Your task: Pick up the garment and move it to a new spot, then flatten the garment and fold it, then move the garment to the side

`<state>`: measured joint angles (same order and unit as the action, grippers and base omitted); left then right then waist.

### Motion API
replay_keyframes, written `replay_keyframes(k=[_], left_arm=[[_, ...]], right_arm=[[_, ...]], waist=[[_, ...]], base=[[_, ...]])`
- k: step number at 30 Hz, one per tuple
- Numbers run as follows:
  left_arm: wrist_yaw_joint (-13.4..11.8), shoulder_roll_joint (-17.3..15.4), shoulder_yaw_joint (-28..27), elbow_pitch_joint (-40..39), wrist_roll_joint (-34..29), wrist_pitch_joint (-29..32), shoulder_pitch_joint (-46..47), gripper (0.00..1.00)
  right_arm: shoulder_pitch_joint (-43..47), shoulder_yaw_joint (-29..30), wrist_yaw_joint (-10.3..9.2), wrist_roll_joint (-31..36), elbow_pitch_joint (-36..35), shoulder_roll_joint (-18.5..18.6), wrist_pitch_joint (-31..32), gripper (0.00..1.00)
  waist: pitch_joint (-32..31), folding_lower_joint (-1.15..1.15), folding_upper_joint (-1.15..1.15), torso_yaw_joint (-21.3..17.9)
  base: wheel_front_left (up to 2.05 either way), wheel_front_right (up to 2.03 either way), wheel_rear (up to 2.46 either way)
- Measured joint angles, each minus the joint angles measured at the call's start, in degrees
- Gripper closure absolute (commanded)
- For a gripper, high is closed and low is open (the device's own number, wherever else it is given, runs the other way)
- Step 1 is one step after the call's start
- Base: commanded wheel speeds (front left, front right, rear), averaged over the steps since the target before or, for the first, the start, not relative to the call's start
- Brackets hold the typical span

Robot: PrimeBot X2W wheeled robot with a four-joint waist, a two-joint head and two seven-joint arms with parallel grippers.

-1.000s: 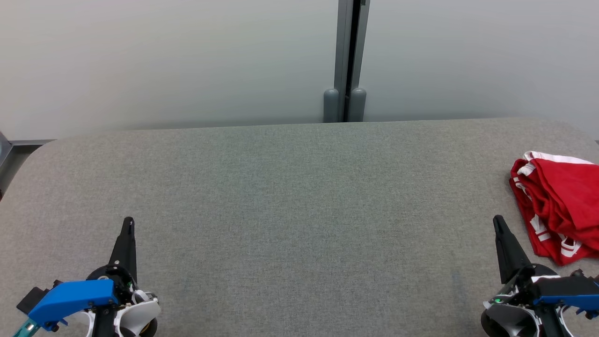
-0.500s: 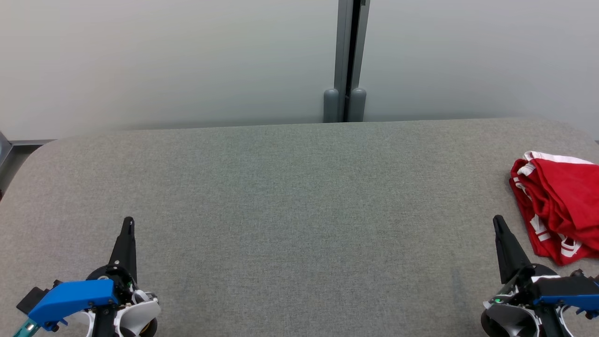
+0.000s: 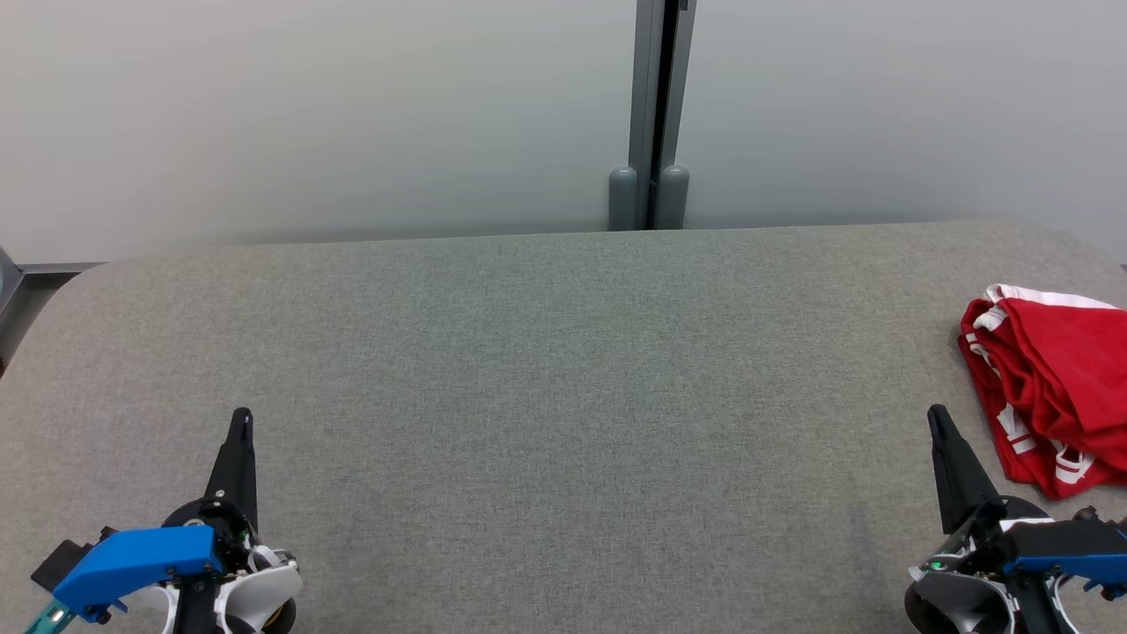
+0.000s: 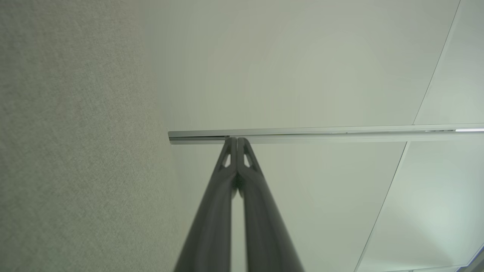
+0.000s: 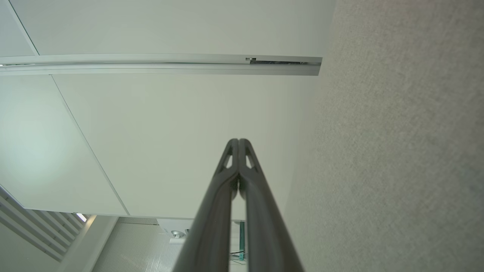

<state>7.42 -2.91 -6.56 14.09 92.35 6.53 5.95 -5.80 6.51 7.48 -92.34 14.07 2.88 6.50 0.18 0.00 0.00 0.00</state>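
Right gripper [image 3: 935, 414] closed, empty, lower right of frame. Red garment [image 3: 1057, 379] folded on table [image 3: 563, 370] just beside it, toward the right edge.

One garment [image 3: 1052, 379], one table [image 3: 563, 370], two hands: left hand [image 3: 242, 416], right hand [image 3: 936, 414].

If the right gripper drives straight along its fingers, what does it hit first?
Likely nothing nearby: the shut right gripper points past the red garment, left of it, toward the pale wall; depth unclear.

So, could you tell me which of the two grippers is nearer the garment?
The right gripper: it sits just beside the red garment, while the left gripper is far across the table.
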Motion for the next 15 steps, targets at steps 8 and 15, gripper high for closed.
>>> replay_keyframes(k=[8, 15], left_arm=[[0.0, 0.0, 0.0, 0.0, 0.0, 0.0, 0.01, 1.0], [0.0, 0.0, 0.0, 0.0, 0.0, 0.0, 0.01, 1.0]], right_arm=[[-0.01, 0.0, 0.0, 0.0, -0.01, 0.0, 0.0, 1.0], [-0.01, 0.0, 0.0, 0.0, -0.01, 0.0, 0.0, 1.0]], waist=[[0.0, 0.0, 0.0, 0.0], [0.0, 0.0, 0.0, 0.0]], base=[[0.0, 0.0, 0.0], [0.0, 0.0, 0.0]])
